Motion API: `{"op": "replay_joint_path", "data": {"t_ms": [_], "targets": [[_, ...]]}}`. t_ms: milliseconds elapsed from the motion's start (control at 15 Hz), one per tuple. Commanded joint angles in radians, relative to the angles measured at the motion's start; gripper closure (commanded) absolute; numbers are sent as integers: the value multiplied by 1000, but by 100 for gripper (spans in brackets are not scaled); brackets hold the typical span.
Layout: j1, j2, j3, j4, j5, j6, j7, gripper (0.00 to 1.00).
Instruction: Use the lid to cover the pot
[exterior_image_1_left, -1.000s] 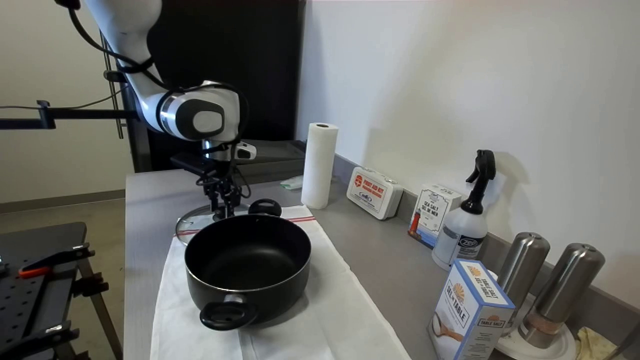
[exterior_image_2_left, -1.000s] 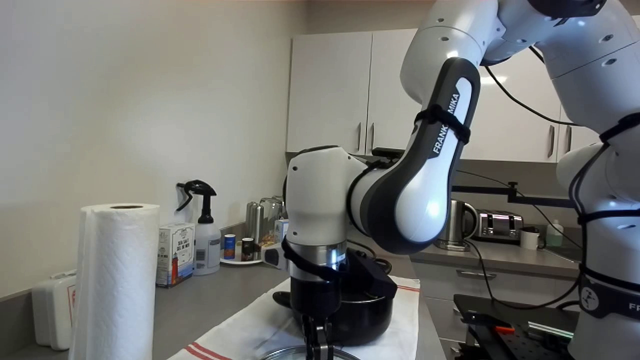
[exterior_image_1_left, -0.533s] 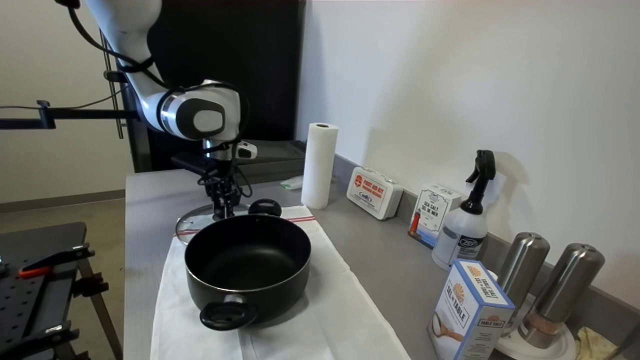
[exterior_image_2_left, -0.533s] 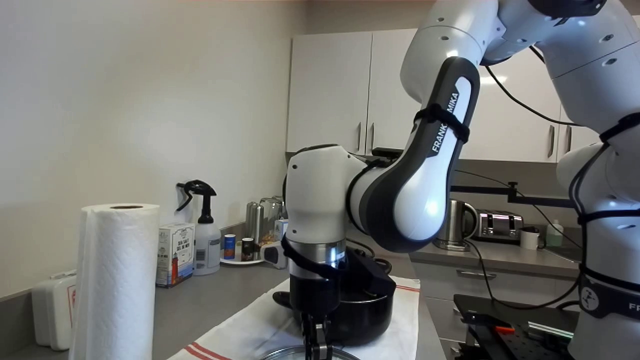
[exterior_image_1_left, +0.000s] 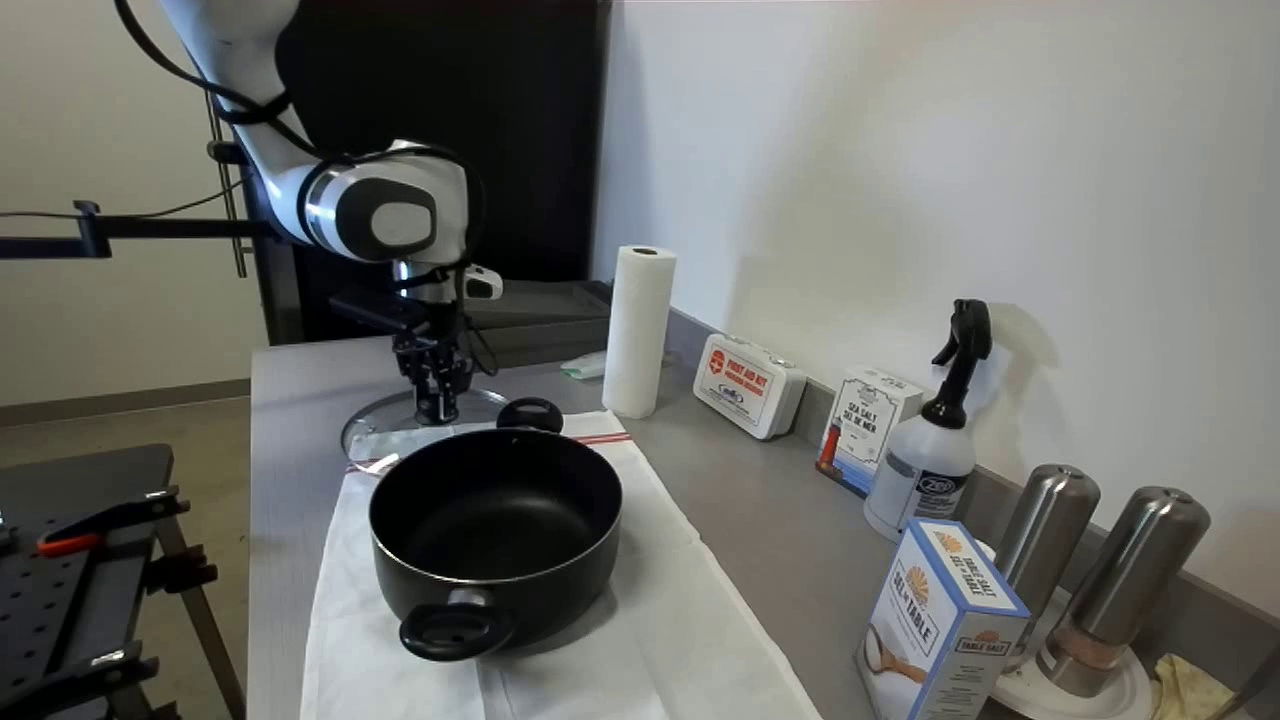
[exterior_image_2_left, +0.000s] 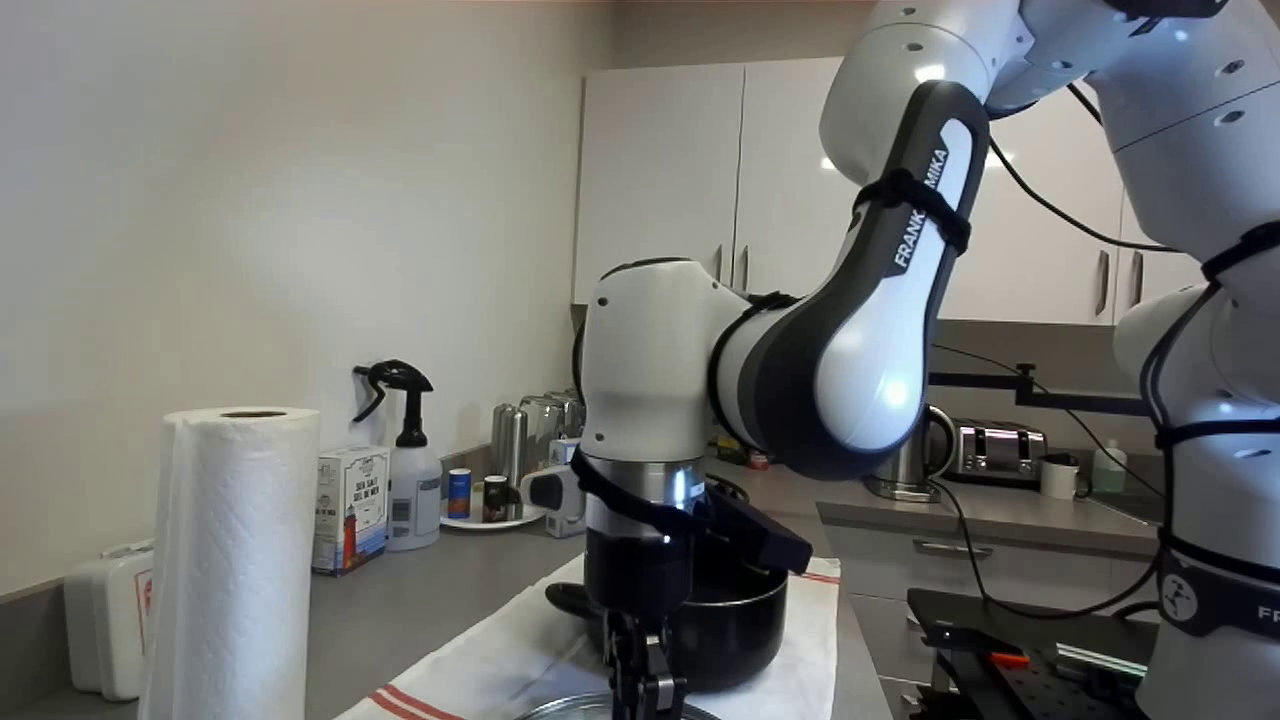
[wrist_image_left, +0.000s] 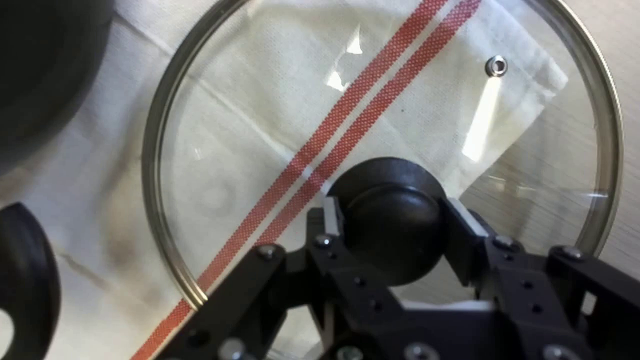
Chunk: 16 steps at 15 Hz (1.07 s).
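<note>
Along a pale wall (exterior_image_1_left: 900, 170) runs the grey worktop (exterior_image_1_left: 760, 530), part of it under a white towel (exterior_image_1_left: 660, 640) with red stripes.

Directly below the end effector (wrist_image_left: 397, 218) is the lid (wrist_image_left: 400, 135), over the towel's striped end and reaching past its corner; whether its rim (wrist_image_left: 151, 160) is clear of the cloth is hard to tell. The jaws stand part-way apart, one on each side of the black knob (wrist_image_left: 390, 235), and seem to grip it, so the lid appears held by that alone. Near the end effector, on the towel and uncovered, stands the pot (exterior_image_1_left: 500, 520), its closer handle (exterior_image_1_left: 530, 412) facing the end effector. Farther from the end effector, a paper roll (exterior_image_1_left: 640, 330) and a first-aid kit (exterior_image_1_left: 745, 387) sit by the wall.

Carrying the lid across looks like the next need, and the grip is the first worry: the knob is round, so the lid could twist or tip between the jaws if its weight pulls unevenly. Too little height would let the rim strike the closer handle or the pot's side, shoving the pot, perhaps with the towel beneath it. The fit is probably close, so lowering off-centre could leave one edge dropped inside; releasing then might send the glass sliding.
</note>
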Motion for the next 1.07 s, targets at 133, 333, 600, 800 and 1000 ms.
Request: {"op": "replay_joint_path", "data": {"t_ms": [133, 333, 600, 800, 1000], "targets": [[-32, -165, 83, -107, 108, -26, -122, 75], [-23, -231, 101, -145, 141, -46, -150, 75], [1, -323, 94, -190, 124, -82, -128, 75], [6, -390, 75, -211, 98, -115, -96, 75], [-5, -448, 49, -216, 64, -148, -64, 75]]}}
